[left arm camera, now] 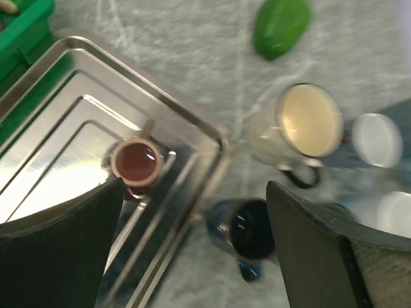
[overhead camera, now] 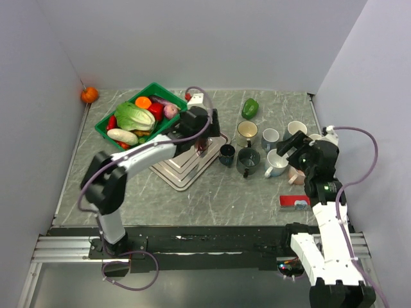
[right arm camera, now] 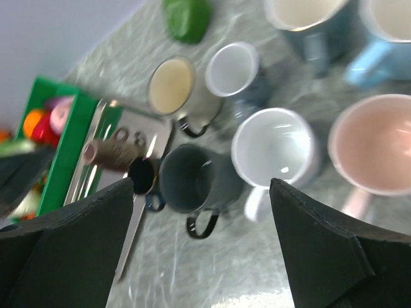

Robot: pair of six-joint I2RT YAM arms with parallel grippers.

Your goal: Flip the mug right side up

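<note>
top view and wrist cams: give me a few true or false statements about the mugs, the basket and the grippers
1. The green pepper lies on the table, outside the green basket. True.
2. The left gripper is shut. False: it is open and holds nothing, above the steel trays.
3. The white mug under the right gripper stands with its opening up. True.
4. The green basket is empty. False: it holds vegetables.
5. The right gripper is clamped on a handle. False: its fingers stand wide apart with nothing between them.
</note>
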